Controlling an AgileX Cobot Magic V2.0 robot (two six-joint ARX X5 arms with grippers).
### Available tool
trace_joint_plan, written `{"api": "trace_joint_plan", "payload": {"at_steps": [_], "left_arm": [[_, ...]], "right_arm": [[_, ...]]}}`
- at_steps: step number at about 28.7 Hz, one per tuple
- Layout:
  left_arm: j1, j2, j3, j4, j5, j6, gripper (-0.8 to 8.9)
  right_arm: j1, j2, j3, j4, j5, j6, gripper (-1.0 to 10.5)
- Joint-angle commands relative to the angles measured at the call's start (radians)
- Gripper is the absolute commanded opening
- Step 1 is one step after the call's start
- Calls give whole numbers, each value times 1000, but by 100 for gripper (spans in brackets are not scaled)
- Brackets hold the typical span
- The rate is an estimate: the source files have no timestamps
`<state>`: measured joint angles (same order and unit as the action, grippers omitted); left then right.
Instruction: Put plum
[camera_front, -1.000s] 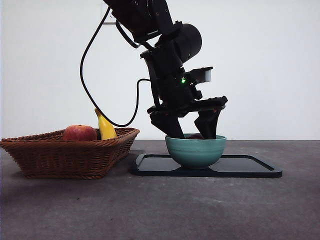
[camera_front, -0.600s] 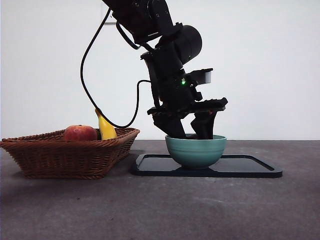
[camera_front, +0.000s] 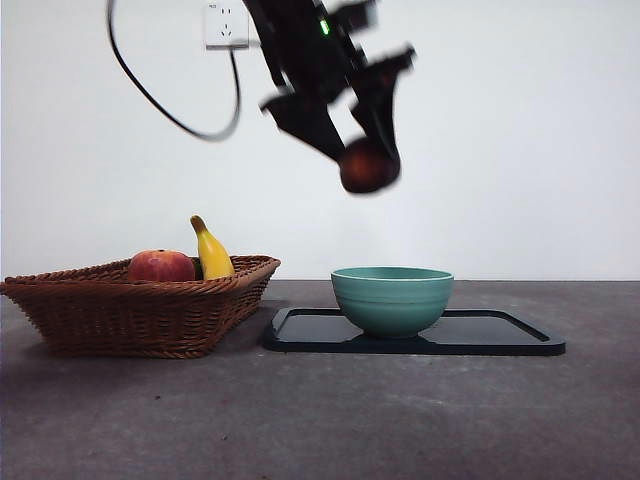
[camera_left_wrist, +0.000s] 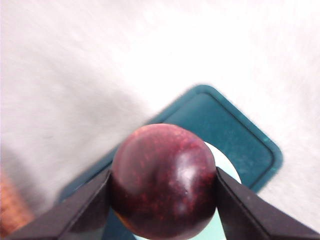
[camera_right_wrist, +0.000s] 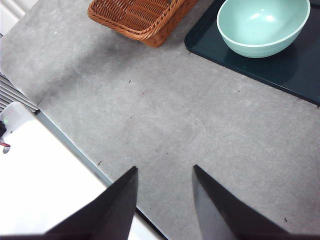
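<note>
The plum (camera_front: 366, 165) is a glossy dark maroon fruit. My left gripper (camera_front: 360, 160) is shut on it and holds it high in the air, above the teal bowl (camera_front: 392, 298). In the left wrist view the plum (camera_left_wrist: 164, 187) fills the space between the two black jaws, with the bowl (camera_left_wrist: 226, 170) and the dark tray (camera_left_wrist: 225, 130) far below. The bowl (camera_right_wrist: 263, 25) is empty. My right gripper (camera_right_wrist: 164, 200) is open and empty, waiting above bare table near its edge.
The bowl stands on a dark tray (camera_front: 500, 335). A wicker basket (camera_front: 140, 305) to its left holds a red-orange fruit (camera_front: 160, 266) and a yellow banana (camera_front: 211, 251). The basket's corner (camera_right_wrist: 142, 15) shows in the right wrist view.
My left gripper was down in the bowl with its jaws around the plum. It has risen high above the bowl with the plum in it.
</note>
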<state>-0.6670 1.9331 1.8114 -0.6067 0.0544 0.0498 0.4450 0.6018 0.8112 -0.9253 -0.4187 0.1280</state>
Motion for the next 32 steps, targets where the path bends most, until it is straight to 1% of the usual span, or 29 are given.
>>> {"api": "trace_joint_plan", "payload": {"at_steps": [1, 2, 5, 9, 10, 12, 14, 17, 22, 26, 32], "left_arm": [[12, -67, 30, -51, 1, -50, 244], [20, -106, 30, -83, 1, -66, 247], [47, -213, 30, -192, 0, -72, 247], [87, -312, 26, -345, -11, -85, 248], [96, -328, 19, -359, -12, -85, 249], [123, -368, -28, -373, -47, -90, 249], [157, -421, -127, -362, -58, -100, 249], [190, -479, -253, -307, -60, -108, 249], [246, -557, -478, -131, -60, -108, 249], [278, -566, -622, 21, -60, -107, 249], [293, -553, -821, 262, -60, -77, 247]], "right_arm": [[6, 2, 8, 12, 0, 2, 175], [6, 2, 8, 12, 0, -2, 175], [6, 2, 8, 13, 0, -5, 175], [6, 2, 8, 13, 0, -9, 175], [6, 2, 8, 13, 0, -9, 175], [6, 2, 8, 13, 0, -10, 175], [6, 2, 8, 13, 0, -14, 175], [6, 2, 8, 13, 0, -24, 175], [6, 2, 8, 13, 0, -24, 175], [6, 2, 8, 13, 0, -24, 175], [6, 2, 8, 13, 0, -24, 175]]}}
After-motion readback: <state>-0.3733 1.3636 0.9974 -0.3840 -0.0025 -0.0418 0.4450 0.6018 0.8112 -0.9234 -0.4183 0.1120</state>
